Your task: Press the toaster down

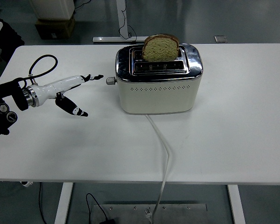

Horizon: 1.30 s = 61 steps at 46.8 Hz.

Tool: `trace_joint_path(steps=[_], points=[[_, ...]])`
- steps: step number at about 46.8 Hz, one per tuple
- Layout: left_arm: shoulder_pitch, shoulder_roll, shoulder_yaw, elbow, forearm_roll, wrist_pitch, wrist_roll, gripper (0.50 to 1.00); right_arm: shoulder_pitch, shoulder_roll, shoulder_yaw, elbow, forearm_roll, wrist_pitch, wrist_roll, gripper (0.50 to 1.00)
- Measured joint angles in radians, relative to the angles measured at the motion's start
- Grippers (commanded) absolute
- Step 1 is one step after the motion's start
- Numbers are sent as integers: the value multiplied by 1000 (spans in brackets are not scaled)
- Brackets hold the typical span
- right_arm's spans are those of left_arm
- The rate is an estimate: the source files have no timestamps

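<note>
left hand [67, 91] open, holding nothing, fingertips near toaster lever [111, 80].

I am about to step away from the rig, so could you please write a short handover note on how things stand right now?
Left hand: open, holding nothing, fingers pointing toward the toaster's lever, a short gap away.
Right hand: not in view.
Toaster: upright at mid-table, cord running off the near edge. Bread slice stands high in the back slot.
Done: approach only.
Left: reach the lever and press it down.
</note>
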Motion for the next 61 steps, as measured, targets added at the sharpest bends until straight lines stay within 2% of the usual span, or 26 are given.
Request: trace_joint_path(steps=[35, 44, 61], points=[[3, -19, 20, -20, 24, 4, 0, 1000, 0, 0, 0, 0, 0, 0, 0, 998], [3, -31, 54, -19, 37, 50, 5, 1000, 0, 0, 0, 0, 0, 0, 0, 998], [4, -40, 63, -7, 32, 57, 8, 1000, 0, 0, 0, 0, 0, 0, 0, 998]])
